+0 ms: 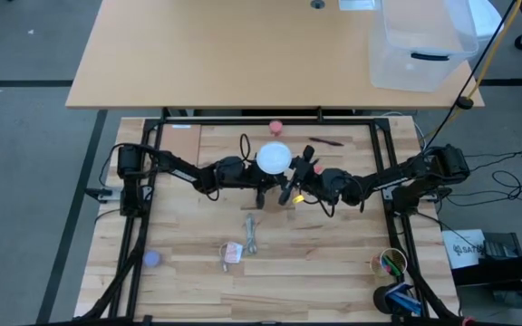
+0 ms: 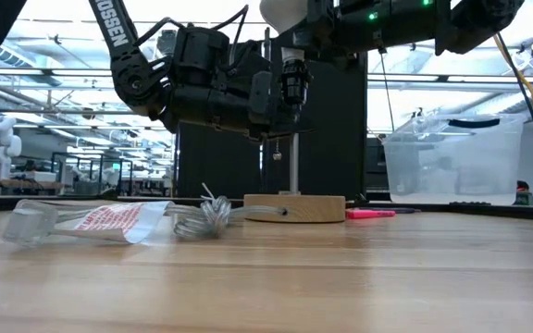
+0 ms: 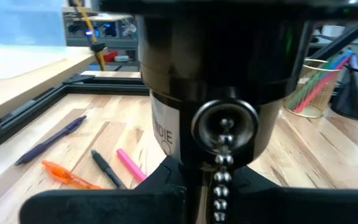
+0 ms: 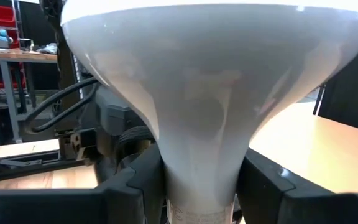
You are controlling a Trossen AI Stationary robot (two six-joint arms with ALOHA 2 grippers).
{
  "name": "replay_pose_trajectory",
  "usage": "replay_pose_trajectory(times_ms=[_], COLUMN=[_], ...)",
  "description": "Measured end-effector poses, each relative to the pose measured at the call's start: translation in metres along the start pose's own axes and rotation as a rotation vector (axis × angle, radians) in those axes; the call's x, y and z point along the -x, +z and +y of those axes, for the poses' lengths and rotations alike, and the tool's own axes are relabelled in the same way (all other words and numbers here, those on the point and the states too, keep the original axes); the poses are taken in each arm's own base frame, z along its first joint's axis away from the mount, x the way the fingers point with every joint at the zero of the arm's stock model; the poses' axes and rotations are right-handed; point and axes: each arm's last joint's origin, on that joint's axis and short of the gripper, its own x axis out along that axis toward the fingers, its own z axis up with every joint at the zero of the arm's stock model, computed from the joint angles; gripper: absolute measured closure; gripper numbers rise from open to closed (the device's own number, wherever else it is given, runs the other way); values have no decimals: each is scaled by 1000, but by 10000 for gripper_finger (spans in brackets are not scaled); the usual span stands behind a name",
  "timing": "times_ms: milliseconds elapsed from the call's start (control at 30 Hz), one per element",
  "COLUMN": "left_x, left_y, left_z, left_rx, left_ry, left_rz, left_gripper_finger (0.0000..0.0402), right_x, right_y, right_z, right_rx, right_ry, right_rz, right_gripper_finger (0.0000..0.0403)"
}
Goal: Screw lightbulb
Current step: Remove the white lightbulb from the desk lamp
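Note:
The white lightbulb [image 1: 273,158] stands globe up on the black socket [image 2: 291,81] of a lamp stand. The socket tops a thin post [image 2: 294,157] on a round wooden disc [image 2: 294,207] that rests flat on the table. My left gripper [image 3: 197,186] comes from the table's left and is shut on the post just below the socket, whose bead chain [image 3: 222,168] hangs between the fingers. My right gripper [image 4: 201,186] comes from the right, higher up, shut on the lightbulb [image 4: 197,81]. The bulb's screw base is hidden. My left gripper pinches the post just under the socket between its two fingers, coming level from the table's left. The socket stays upright on its post, the disc on the table. My right gripper pinches the bulb's narrow neck [image 4: 197,168] below the globe, one finger [image 4: 138,180] on each side. It comes level from the table's right. The bulb stands upright over the socket.
A small pink ball [image 1: 276,126] and pens [image 1: 324,140] lie behind the stand. A bundled clear cord with a tag lies in front. A pen cup [image 1: 390,263] stands near right, a blue ball [image 1: 152,258] near left, a clear bin [image 1: 421,45] beyond.

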Motion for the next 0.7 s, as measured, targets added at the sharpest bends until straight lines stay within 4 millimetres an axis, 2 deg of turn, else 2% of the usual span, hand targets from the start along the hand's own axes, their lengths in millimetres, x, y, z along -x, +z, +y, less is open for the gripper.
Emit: replay_pose_trajectory(times_ms=[367, 700], left_x=[2, 5], left_y=[-2, -3], left_z=[3, -1], left_rx=[-16, -15], left_ry=[-207, -444], left_rz=[11, 14], left_gripper_finger=[374, 374], right_x=[0, 0], right_y=[-1, -1], right_z=[2, 6], right_rx=[-2, -31], right_ry=[66, 234], right_rz=[6, 2], right_gripper_finger=[256, 256])
